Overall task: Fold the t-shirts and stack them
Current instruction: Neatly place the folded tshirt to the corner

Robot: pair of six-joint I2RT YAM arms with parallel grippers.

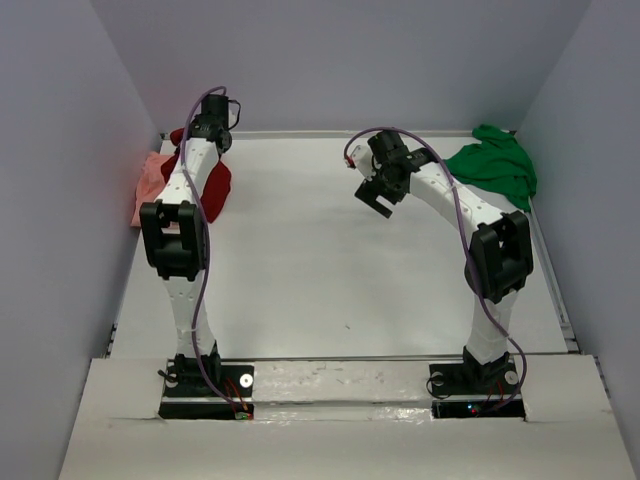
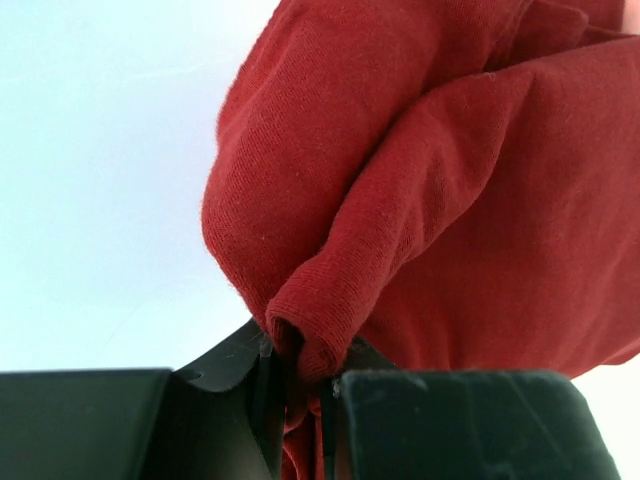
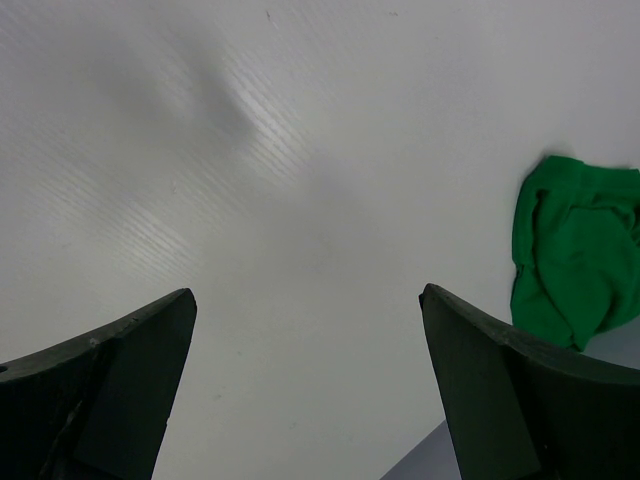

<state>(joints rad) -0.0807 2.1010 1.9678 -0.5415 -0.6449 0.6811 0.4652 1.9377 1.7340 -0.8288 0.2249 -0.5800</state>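
The dark red t-shirt (image 1: 217,186) lies bunched at the table's far left, partly under my left arm. In the left wrist view my left gripper (image 2: 300,385) is shut on a rolled fold of this red cloth (image 2: 450,200), which fills most of that view. The salmon-pink t-shirt (image 1: 150,182) lies crumpled just left of the red one, against the left wall. The bright green t-shirt (image 1: 495,165) sits in a heap in the far right corner and shows in the right wrist view as green cloth (image 3: 570,250). My right gripper (image 1: 378,198) (image 3: 308,295) hangs open above bare table, holding nothing.
Grey walls (image 1: 70,150) close the table on the left, back and right. The white table top (image 1: 320,260) runs between the two arms. Both arm bases (image 1: 205,385) are bolted at the near edge.
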